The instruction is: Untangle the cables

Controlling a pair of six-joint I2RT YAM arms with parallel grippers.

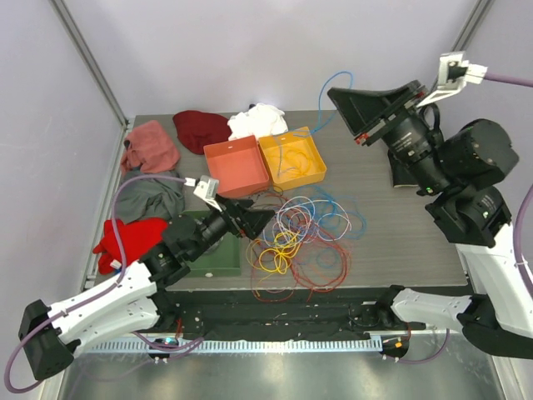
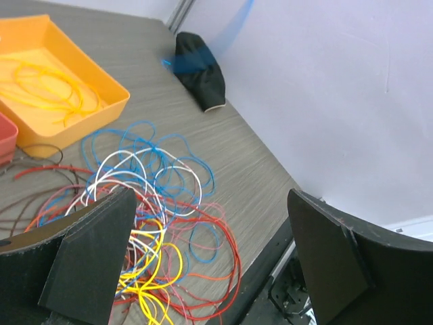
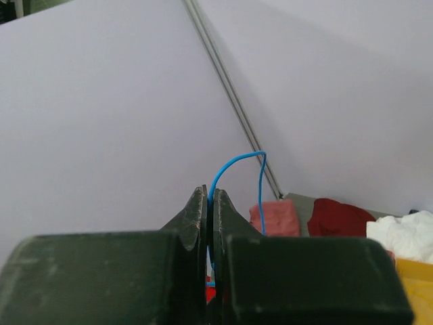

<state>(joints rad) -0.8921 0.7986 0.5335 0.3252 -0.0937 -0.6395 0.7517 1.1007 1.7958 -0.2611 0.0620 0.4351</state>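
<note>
Top external view: the cables (image 1: 300,242) lie in a tangled red, yellow, blue and white heap on the grey bench (image 1: 391,225), just in front of an orange tray (image 1: 320,160) that holds a yellow wire (image 1: 293,163). The left tool (image 1: 252,222) sits at the heap's left edge, its jaws spread wide with nothing between them. The right tool (image 1: 335,94) is raised high over the far side, its jaws pressed together on a blue cable (image 1: 342,78) that arches above it.
</note>
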